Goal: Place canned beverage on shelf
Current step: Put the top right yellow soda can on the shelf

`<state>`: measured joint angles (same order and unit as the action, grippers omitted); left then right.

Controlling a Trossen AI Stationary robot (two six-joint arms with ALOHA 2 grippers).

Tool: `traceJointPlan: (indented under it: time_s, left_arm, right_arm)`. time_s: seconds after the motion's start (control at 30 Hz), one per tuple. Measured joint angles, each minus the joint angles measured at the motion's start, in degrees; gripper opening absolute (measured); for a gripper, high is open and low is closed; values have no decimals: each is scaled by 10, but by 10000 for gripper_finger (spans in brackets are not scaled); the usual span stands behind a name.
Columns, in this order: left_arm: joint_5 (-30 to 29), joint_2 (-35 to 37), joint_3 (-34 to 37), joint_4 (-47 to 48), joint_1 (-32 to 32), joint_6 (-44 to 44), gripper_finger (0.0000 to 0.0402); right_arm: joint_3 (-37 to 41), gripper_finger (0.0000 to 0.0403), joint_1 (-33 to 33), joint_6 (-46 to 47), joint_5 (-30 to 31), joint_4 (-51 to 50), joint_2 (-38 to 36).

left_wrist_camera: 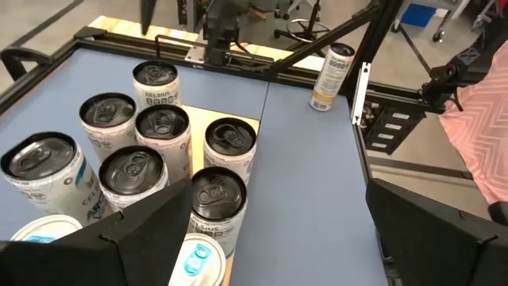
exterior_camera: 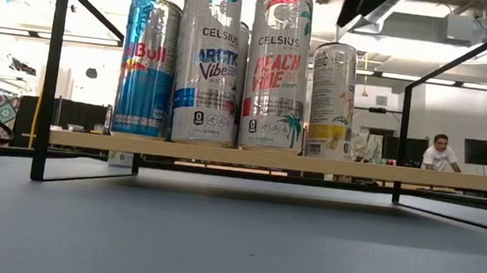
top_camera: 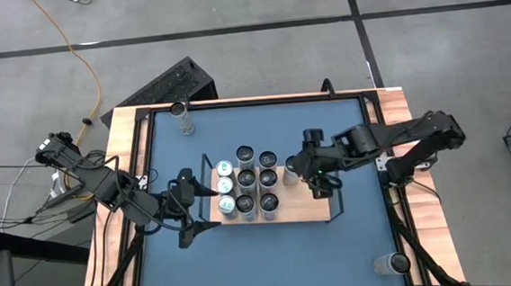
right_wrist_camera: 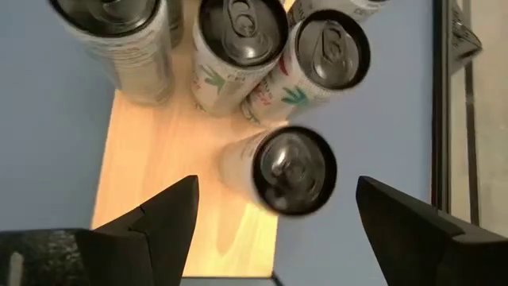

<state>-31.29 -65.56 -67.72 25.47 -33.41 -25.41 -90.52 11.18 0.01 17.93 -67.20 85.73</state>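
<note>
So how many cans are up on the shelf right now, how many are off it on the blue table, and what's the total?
Cans on the shelf: 10
Cans off the shelf, on the blue table: 2
Total: 12 cans

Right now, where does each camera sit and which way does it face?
High: overhead, looking down; both arms, shelf.
Low: tabletop level, facing the shelved cans; part of the right gripper at the top edge.
Left wrist: past open left gripper at the cans.
Right wrist: past open right gripper onto one can.
All share the shelved cans.
</note>
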Motion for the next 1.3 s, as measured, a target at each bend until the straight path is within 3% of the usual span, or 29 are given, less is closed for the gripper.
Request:
traceJointPlan:
  time_s: [0.3,0.67,0.97,1.3]
  left_arm:
    - [0,0,0,1,0,-13,361]
    - [0,0,0,4,0,-14,361]
    - [-1,0,0,7,0,-14,361]
    - [0,0,0,8,0,-14,361]
  right_arm:
    - [0,324,-47,-81,-62,16,33]
    - [-1,324,-80,-141,-77,19,58]
    - [0,317,-97,-140,-105,10,78]
    - [0,261,-97,-35,-99,5,83]
